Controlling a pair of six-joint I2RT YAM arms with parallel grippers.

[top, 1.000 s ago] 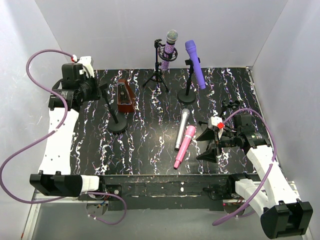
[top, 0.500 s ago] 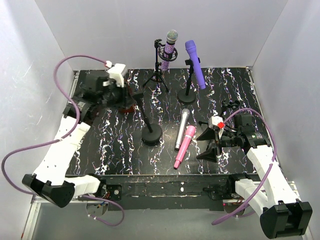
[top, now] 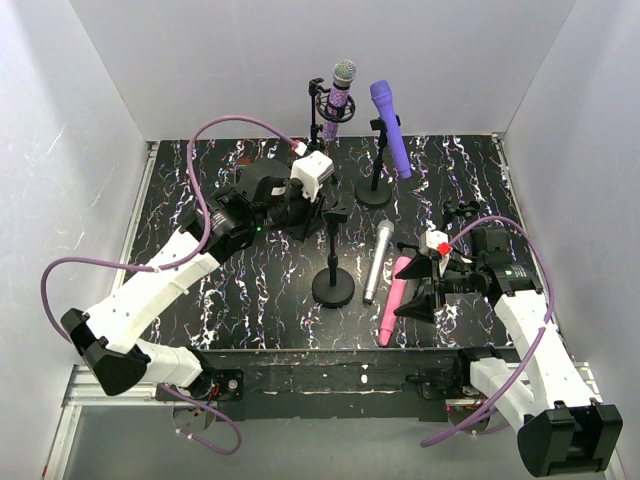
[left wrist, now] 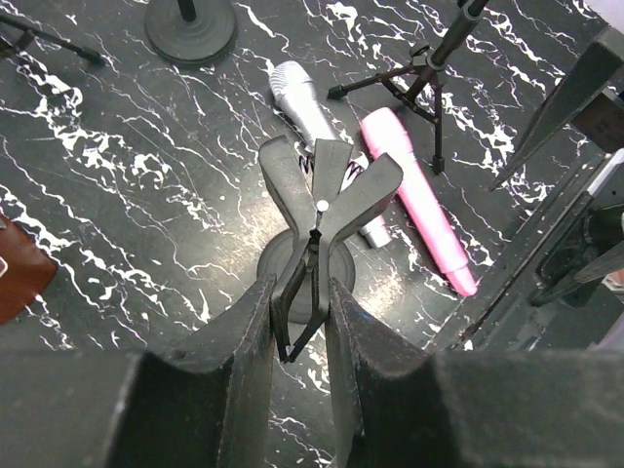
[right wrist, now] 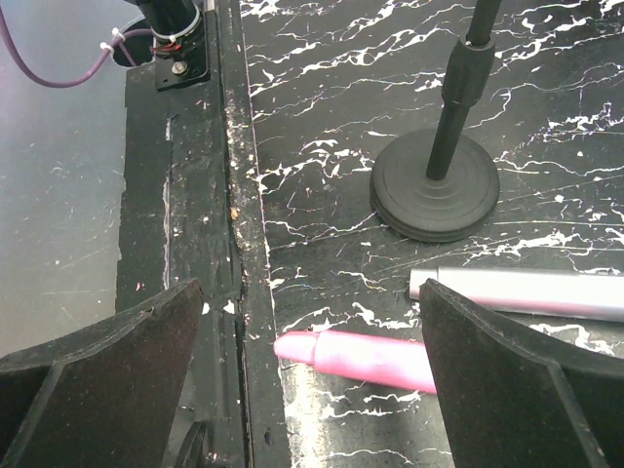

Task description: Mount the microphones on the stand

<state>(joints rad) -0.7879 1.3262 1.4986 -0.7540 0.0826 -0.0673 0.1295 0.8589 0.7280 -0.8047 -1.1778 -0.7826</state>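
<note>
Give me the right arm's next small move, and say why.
Probably lower the open right gripper onto the pink microphone and close. The right wrist view shows it lying flat between the spread fingers. The left gripper is shut on the clip of the round-base stand close beside it.

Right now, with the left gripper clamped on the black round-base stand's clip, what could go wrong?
1. The left gripper holds the black round-base stand only by its thin clip; it might tip or twist.
2. Its base sits close to the silver-grey microphone and pink microphone; sliding could knock them.
</note>
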